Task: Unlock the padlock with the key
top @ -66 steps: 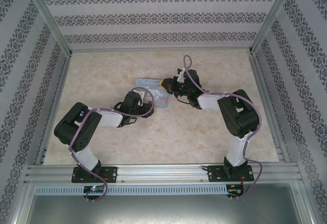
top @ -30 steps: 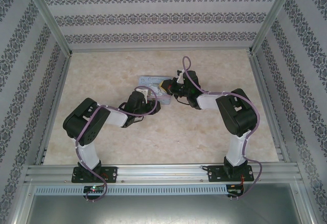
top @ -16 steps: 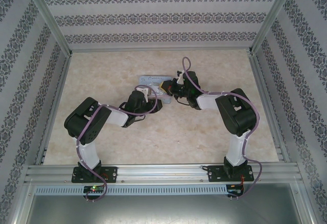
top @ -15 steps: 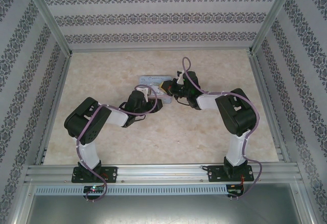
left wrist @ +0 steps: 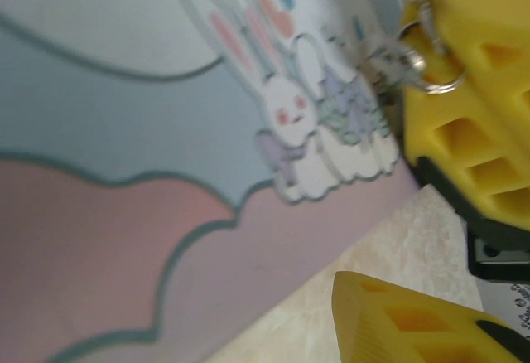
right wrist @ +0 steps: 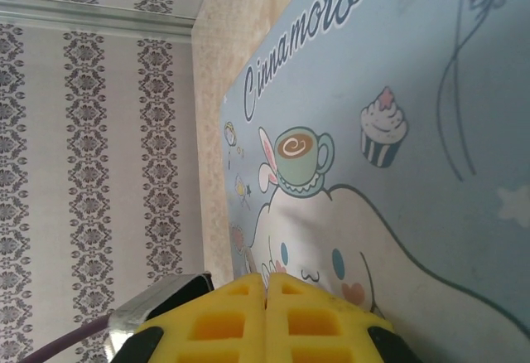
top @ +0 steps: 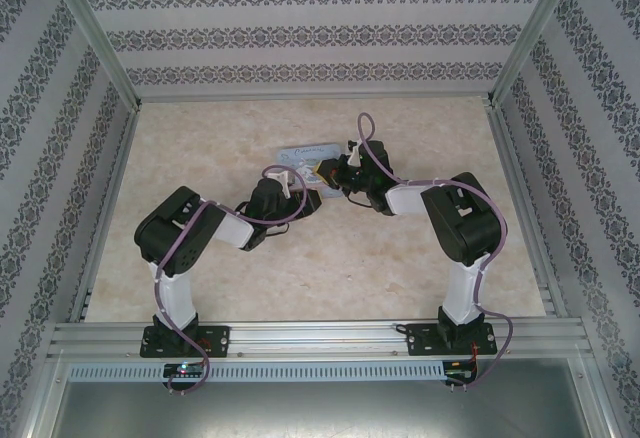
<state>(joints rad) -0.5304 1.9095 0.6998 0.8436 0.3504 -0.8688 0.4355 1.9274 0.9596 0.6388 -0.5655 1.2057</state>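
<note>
Top view: both arms reach in to the tin (top: 305, 150) lying at mid-table (top: 400, 258). The left gripper (top: 293, 184) is at its near edge and the right gripper (top: 322, 169) at its right side. The two grippers are just beside each other.

Right gripper: jaws fully together, yellow fingers (right wrist: 232, 321) meeting in one seam. Nothing is seen between them in the right wrist view. The tips sit low over the tin lid, just short of the cartoon dog's face.

Left gripper: one yellow finger (left wrist: 414, 321) lies over a strip of bare table, just off the tin's pink edge. I cannot tell whether this gripper holds the tin, but its jaws stand part open.

Left wrist view, upper right: a second yellow finger block (left wrist: 472, 131), possibly the right gripper's, stands at the tin's corner. A thin metal ring (left wrist: 436, 81) and a small bright metal cluster (left wrist: 407, 58) lie against its tip, at the edge of the lid.

Padlock and key: probably that cluster, but too blurred to tell one from the other.
</note>
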